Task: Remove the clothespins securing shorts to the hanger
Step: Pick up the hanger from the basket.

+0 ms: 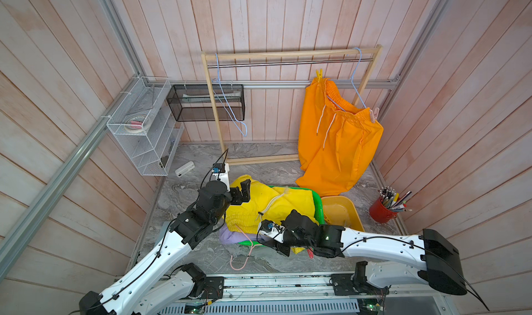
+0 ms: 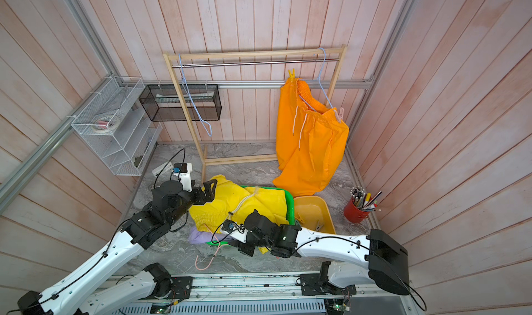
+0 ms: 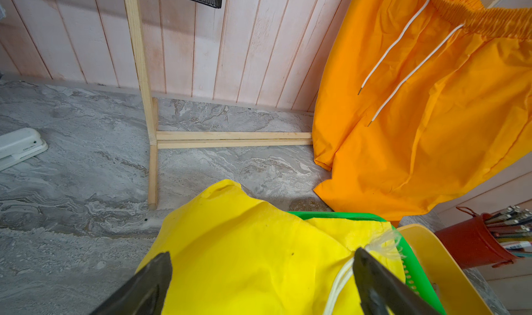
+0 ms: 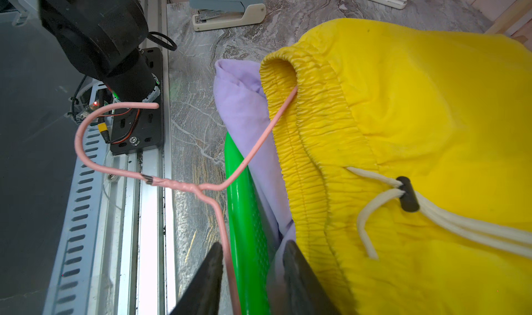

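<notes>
Orange shorts hang from a blue hanger on the rack, pinned by a yellow clothespin and a pale pink clothespin. Yellow shorts lie over lilac shorts in a green basket, with a pink hanger running into the yellow waistband. A red clothespin shows under my right wrist. My right gripper has its jaws partly apart, straddling the pink wire and the basket rim. Wide open, my left gripper hovers above the yellow shorts.
A yellow tub sits beside the basket, with a red cup of pens to its right. The wooden rack carries a bare blue hanger. Two staplers lie on the marble. Wire shelves line the left wall.
</notes>
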### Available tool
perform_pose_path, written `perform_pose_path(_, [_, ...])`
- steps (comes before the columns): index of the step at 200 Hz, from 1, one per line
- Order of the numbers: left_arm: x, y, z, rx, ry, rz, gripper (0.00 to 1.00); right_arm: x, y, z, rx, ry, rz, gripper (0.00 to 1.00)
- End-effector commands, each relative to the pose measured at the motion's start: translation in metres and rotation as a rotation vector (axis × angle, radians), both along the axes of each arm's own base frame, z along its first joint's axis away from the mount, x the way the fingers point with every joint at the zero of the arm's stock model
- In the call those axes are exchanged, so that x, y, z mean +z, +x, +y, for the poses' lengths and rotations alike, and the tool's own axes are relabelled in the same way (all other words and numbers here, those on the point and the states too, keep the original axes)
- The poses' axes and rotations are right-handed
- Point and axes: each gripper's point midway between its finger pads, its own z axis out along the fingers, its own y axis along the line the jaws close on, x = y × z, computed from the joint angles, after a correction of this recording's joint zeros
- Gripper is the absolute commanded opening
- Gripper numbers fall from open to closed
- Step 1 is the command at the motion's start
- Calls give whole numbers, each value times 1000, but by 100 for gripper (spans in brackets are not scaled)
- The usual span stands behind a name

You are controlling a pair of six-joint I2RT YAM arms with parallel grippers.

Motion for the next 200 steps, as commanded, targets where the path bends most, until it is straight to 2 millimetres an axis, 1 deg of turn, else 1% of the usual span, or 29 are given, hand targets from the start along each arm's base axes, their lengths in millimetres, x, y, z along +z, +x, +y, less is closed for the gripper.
perform_pose_path(1, [2,1,-2,-10,-13,-1,100,4,-5,8,46,4,4,35])
perform_pose_path(61, [0,1,-4,-17,-18,5,100,-9,-7,13,65,-24,20,33])
perform_pose_path(75, [0,1,-4,-17,-18,6,100,-11,-7,14,70,-29,21,31])
perform_pose_path(90, [-1,1,-4,-17,-15,8,100,-13,-6,15,72,-33,16,25])
perform_pose_path(125, [-2,0,-2,-14,-10,11,100,-14,-6,18,88,-27,4,9])
perform_pose_path(132, [-1,0,-2,-13,-12,9,100,-14,-7,19,93,-24,0,5])
perform_pose_path(146, [0,-1,-2,-13,-14,5,100,-13,-4,19,87,-23,-10,0])
perform_pose_path(173, [5,-2,0,-12,-16,-3,100,-6,2,16,66,-28,-47,0])
perform_pose_path(190, [11,-4,4,-1,-17,-15,100,5,5,14,50,-5,-82,0])
perform_pose_path(200, [15,-6,7,6,-21,-27,100,15,7,11,48,29,-110,0])
